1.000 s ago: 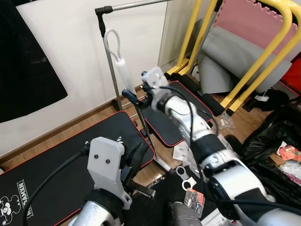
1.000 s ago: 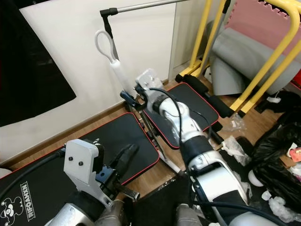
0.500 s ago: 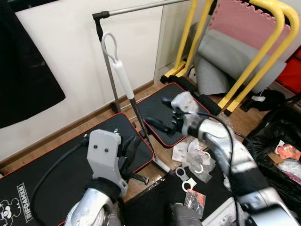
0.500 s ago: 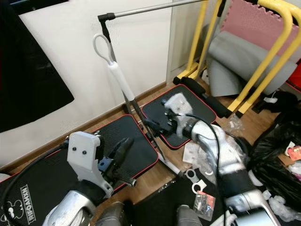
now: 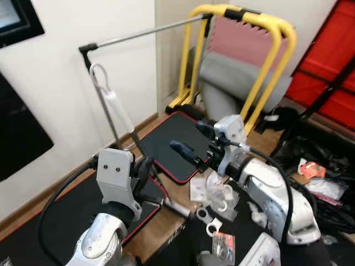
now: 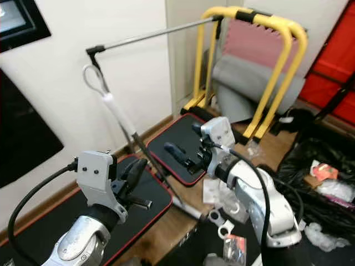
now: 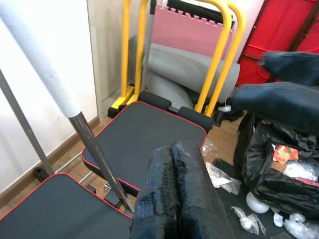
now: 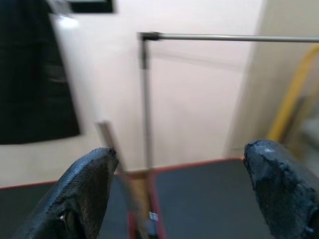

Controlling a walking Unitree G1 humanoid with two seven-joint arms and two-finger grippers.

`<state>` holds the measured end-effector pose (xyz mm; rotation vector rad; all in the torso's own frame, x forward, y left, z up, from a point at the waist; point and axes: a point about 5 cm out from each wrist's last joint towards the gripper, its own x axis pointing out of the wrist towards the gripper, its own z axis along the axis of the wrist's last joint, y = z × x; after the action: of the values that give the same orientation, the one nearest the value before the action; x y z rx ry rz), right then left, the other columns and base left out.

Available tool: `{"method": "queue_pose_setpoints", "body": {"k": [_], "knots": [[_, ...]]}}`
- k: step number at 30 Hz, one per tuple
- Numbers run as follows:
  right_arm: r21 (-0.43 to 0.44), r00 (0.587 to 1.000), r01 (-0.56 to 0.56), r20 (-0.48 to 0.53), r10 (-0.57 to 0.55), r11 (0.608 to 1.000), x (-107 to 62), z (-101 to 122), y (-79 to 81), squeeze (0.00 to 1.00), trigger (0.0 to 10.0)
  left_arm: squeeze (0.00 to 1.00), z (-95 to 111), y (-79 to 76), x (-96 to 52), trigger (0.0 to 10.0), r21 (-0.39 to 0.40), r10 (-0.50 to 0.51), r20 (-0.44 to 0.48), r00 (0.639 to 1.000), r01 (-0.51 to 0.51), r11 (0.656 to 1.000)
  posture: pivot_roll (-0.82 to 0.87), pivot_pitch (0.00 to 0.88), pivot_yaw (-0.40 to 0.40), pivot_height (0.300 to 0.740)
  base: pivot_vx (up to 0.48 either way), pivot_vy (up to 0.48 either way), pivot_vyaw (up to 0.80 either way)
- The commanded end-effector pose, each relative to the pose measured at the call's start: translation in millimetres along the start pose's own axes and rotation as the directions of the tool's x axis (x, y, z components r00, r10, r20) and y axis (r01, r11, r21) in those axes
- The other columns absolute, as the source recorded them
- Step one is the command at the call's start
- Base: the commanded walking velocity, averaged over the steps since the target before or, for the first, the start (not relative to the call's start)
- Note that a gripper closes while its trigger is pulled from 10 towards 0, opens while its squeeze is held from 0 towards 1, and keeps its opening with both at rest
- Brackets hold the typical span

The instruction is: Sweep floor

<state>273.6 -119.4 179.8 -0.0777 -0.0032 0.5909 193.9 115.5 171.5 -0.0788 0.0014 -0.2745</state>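
While no grip exists on the white-handled, grey-shafted broom (image 5: pixel 116 111), leaning against the wall below the clothes rail's corner, best to line up first. Head views: right gripper (image 6: pixel 186 145) spread wide, short of the shaft, over the black red-edged mat (image 6: pixel 183 145). Left wrist view: left gripper (image 7: pixel 175 196) fingers pressed together, empty, shaft just beside. Right wrist view: blurred shaft between splayed fingers (image 8: pixel 87 186); centre it, then clamp low on the white sleeve.

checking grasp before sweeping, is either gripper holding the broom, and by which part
Nothing is held. The right gripper is open, off the broom handle; the left gripper is shut on nothing.
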Motion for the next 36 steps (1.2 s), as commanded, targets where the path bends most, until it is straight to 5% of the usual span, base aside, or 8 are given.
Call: {"method": "queue_pose_setpoints", "body": {"k": [1, 9, 15, 36], "knots": [[-0.028, 0.999, 0.023, -0.024, -0.023, 0.999, -2.3, -7, 1.1, 0.00, 10.0, 0.00, -5, -4.8, 0.3, 10.0, -0.029, -0.059, -0.013, 0.998, 0.058, 0.998, -0.06, 0.053, -0.052, 0.740, 0.000, 0.000, -0.80], [-0.018, 0.999, 0.035, -0.027, -0.035, 0.999, -9.8, -16, 10.1, 0.00, 10.0, 0.00, -19, -9.6, -0.1, 10.0, -0.034, -0.072, -0.048, 0.996, 0.071, 0.997, -0.07, 0.013, -0.039, 0.740, 0.000, 0.000, -0.80], [-0.035, 0.982, 0.169, -0.075, -0.171, 0.985, -14.9, -32, -17.2, 0.00, 10.0, 0.00, -22, 11.4, 8.3, 10.0, 0.101, 0.007, -0.013, 1.000, -0.006, 0.995, -0.07, 0.000, -0.037, 0.740, 0.000, 0.000, -0.80], [-0.075, 0.981, 0.163, -0.093, -0.169, 0.984, -5.5, -41, -20.4, 0.00, 10.0, 0.00, -24, 31.0, 16.7, 10.0, 0.078, 0.118, 0.056, 0.991, -0.122, 0.989, -0.08, 0.000, -0.056, 0.740, 0.000, 0.000, -0.80]]}}
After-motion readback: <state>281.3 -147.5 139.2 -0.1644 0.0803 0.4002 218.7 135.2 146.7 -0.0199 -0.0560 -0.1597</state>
